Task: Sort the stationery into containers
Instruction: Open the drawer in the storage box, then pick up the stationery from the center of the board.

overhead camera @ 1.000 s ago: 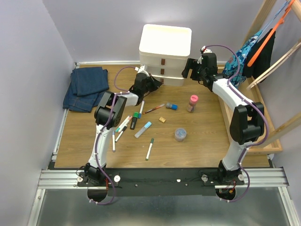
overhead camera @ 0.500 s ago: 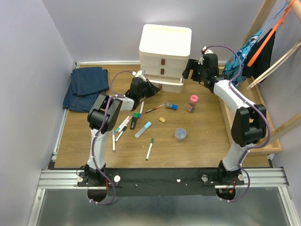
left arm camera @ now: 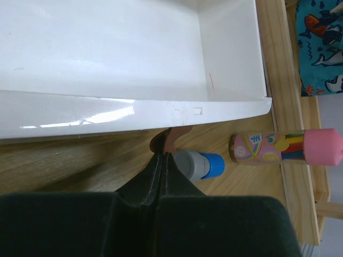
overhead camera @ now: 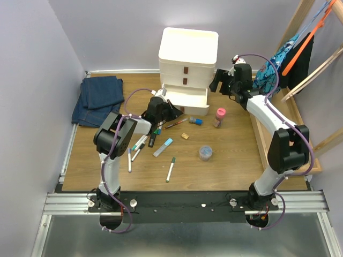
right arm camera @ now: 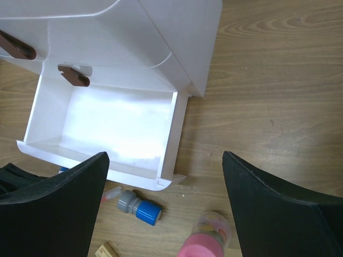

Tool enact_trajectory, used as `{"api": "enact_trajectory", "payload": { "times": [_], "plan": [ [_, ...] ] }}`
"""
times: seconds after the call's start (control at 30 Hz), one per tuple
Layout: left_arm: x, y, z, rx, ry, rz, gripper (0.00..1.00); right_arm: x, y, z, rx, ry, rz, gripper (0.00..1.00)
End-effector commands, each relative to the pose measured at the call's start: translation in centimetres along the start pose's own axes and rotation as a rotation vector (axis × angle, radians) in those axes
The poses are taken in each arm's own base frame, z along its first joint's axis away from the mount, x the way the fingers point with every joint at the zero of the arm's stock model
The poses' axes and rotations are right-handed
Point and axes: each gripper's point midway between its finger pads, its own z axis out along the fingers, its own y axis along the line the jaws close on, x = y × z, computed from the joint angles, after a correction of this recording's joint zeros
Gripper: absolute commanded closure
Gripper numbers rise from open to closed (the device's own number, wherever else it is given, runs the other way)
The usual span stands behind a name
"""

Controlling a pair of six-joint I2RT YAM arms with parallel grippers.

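While the left pincer [left arm camera: 163, 154] is pinched shut on the small brown handle [left arm camera: 170, 138] of the bottom drawer [left arm camera: 134, 110], the main hazard sits at that grip. The hold is on a thin tab, and a pull slightly off the drawer's line could let it slip out or twist the drawer askew in its slot. The drawer stands well out of the cabinet [overhead camera: 188, 51] and looks empty, so pulling further risks bringing it right out, or dragging the light cabinet forward.

Behind the fingertips, beside and beneath that arm, lie most of the pens [overhead camera: 140, 143]; a careless retreat after letting go would likely sweep them about. Just to the right of the fingertips rests a grey-and-blue capped piece [left arm camera: 199, 165], close enough to be nudged and rolled under the drawer front. The pink-capped tube [left arm camera: 284, 147] lies farther right.

The right pincer [right arm camera: 163, 155] hangs with jaws spread wide, holding nothing, above the cabinet's right flank and the drawer's corner. Dropping from there, a finger could strike the cabinet wall.
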Motion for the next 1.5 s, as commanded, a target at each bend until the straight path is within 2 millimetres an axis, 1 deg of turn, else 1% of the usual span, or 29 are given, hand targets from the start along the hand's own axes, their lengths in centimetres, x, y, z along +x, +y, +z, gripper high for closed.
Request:
{"api": "enact_trajectory", "payload": {
  "times": [0.0,0.03,0.07,0.1,0.23,0.33,0.37,0.43,0.47,0.53,0.57,0.63,0.67,0.7,0.77,0.83,0.87,0.9,0.93,0.97,1.03,1.07,1.13,1.17,1.2,1.23,1.33,1.43,1.47],
  "plan": [
    [0.3,-0.9,-0.8,-0.007,0.011,0.024,0.75,-0.4,0.8,-1.3,-0.033,-0.027,-0.026,0.06],
    [0.1,-1.2,-0.9,-0.005,0.009,0.032,0.71,-0.5,0.9,-1.5,-0.036,-0.033,-0.033,0.06],
    [0.2,-1.1,-1.0,-0.012,0.018,0.039,0.64,-0.3,0.8,-1.5,-0.036,-0.03,-0.051,0.06],
    [-0.1,-1.4,-1.1,-0.009,0.017,0.048,0.62,0.0,0.7,-1.6,-0.039,-0.026,-0.065,0.06],
    [-1.2,-2.1,-2.4,0.032,0.046,0.063,0.57,0.4,1.1,-2.4,-0.083,-0.018,-0.152,0.04],
    [-0.8,-2.6,-4.2,0.078,0.121,0.084,0.54,0.9,1.9,-3.5,-0.15,0.001,-0.241,0.04],
    [-1.3,-2.6,-5.1,0.079,0.131,0.09,0.54,1.2,2.9,-4.5,-0.221,0.012,-0.302,0.04],
    [-0.9,-2.9,-6.4,0.116,0.183,0.153,0.53,1.7,4.0,-5.6,-0.314,0.021,-0.372,0.05],
    [-1.1,-3.3,-7.5,0.118,0.204,0.17,0.53,2.9,5.2,-6.3,-0.408,0.044,-0.429,0.05],
    [-1.0,-4.5,-8.8,0.168,0.238,0.244,0.52,4.0,6.5,-7.4,-0.492,0.06,-0.489,0.07],
    [-1.0,-4.8,-10.0,0.176,0.259,0.321,0.51,5.6,7.6,-8.0,-0.556,0.102,-0.56,0.08],
    [-1.5,-5.9,-11.2,0.213,0.272,0.402,0.5,8.0,8.6,-8.0,-0.598,0.167,-0.64,0.1],
    [-1.6,-5.9,-12.4,0.202,0.291,0.47,0.49,10.0,9.2,-8.2,-0.635,0.214,-0.731,0.11],
    [-2.4,-5.8,-13.0,0.194,0.28,0.489,0.49,11.2,9.4,-8.3,-0.652,0.239,-0.775,0.12],
    [-3.0,-5.6,-14.7,0.175,0.278,0.529,0.47,13.3,9.6,-7.7,-0.664,0.274,-0.874,0.12],
    [-4.4,-4.7,-15.8,0.145,0.264,0.608,0.45,14.3,9.4,-6.8,-0.667,0.304,-0.913,0.12],
    [-4.5,-4.4,-16.7,0.128,0.28,0.629,0.43,14.8,9.1,-6.5,-0.666,0.326,-0.942,0.12],
    [-5.1,-3.8,-17.0,0.11,0.268,0.718,0.4,15.1,9.0,-6.1,-0.665,0.345,-0.954,0.13],
    [-5.7,-3.1,-17.4,0.082,0.256,0.736,0.38,14.4,9.1,-5.5,-0.655,0.335,-0.972,0.13],
    [-6.5,-3.4,-18.0,0.077,0.229,0.764,0.34,14.9,8.4,-4.6,-0.63,0.36,-0.99,0.14],
    [-7.0,-2.4,-18.6,0.046,0.209,0.763,0.3,14.5,8.2,-3.7,-0.605,0.371,-1.01,0.14],
    [-7.6,-1.9,-19.0,0.022,0.191,0.764,0.02,14.0,8.1,-3.2,-0.589,0.37,-1.025,0.15],
    [-7.5,-0.3,-19.2,-0.037,0.193,0.75,0.01,14.7,7.8,-2.2,-0.583,0.405,-1.025,0.18],
    [-7.7,0.3,-19.4,-0.056,0.188,0.728,0.01,13.8,8.3,-1.8,-0.58,0.391,-1.028,0.19],
    [-8.0,1.0,-19.8,-0.078,0.182,0.709,0.01,14.7,8.0,-1.2,-0.578,0.432,-1.015,0.21],
    [-8.1,1.4,-20.0,-0.092,0.182,0.701,0.01,14.5,8.1,-1.0,-0.578,0.435,-1.01,0.22],
    [-8.9,2.8,-20.6,-0.146,0.184,0.768,0.01,15.0,8.3,-0.4,-0.597,0.458,-1.006,0.26],
    [-11.0,3.2,-21.5,-0.203,0.136,0.805,0.01,16.1,7.8,0.1,-0.589,0.492,-1.006,0.27],
    [-11.5,2.7,-22.1,-0.204,0.114,0.817,0.01,16.2,7.6,0.2,-0.573,0.509,-0.994,0.28]
  ]
}}
